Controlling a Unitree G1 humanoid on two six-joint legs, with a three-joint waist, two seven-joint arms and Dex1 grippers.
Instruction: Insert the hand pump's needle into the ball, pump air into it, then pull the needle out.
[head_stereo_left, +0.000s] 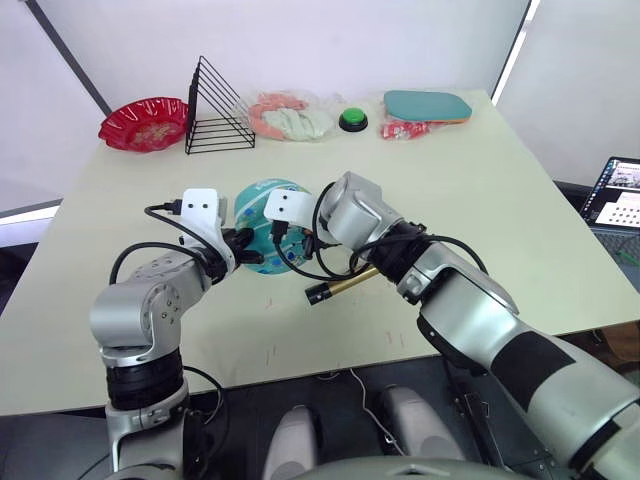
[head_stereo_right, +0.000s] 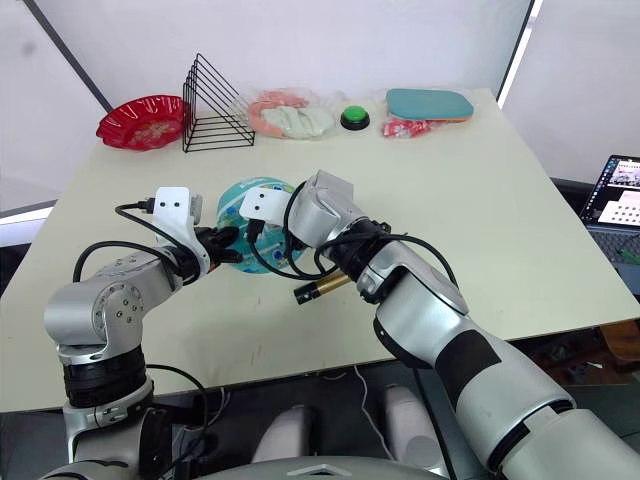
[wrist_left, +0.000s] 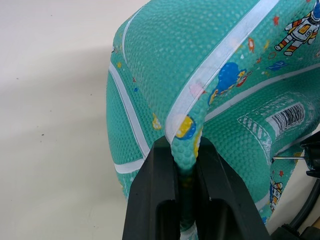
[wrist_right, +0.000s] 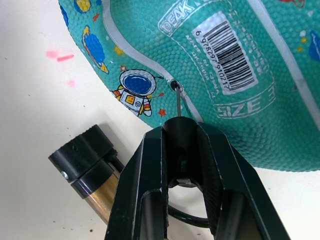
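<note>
Much of the ball (head_stereo_left: 268, 226) is hidden in the head views: the two wrist housings and looping black cables cover its lower and right parts, leaving mostly its upper teal curve in sight. The hand pump (head_stereo_left: 342, 286) is also largely covered there; a short amber stretch of barrel and one black end cap stick out from under the right forearm, and its T-handle cannot be made out. In the right wrist view the barrel is cut off by the picture's edge, showing just a black cap and a bit of gold tube lying on the table (head_stereo_left: 480, 190) just beside the ball.

The ball sits on the cream table near its front-middle, between the two arms. It looks soft and underfilled: the left gripper (wrist_left: 186, 155) is clamped on a pinched ridge of its rubber, where a white seam and a yellow print fold up between the black fingers. Its skin is pebbled teal with white seam lines, small astronaut and planet cartoons, a white barcode sticker and the word "SIZE".

The right gripper (wrist_right: 181, 131) is closed on the black fitting at the hose end, and the needle (wrist_right: 178, 102) runs from it as a thin straight pin whose tip meets the small dark valve hole beside a seam, near an astronaut print. How deep it goes cannot be told.
</note>
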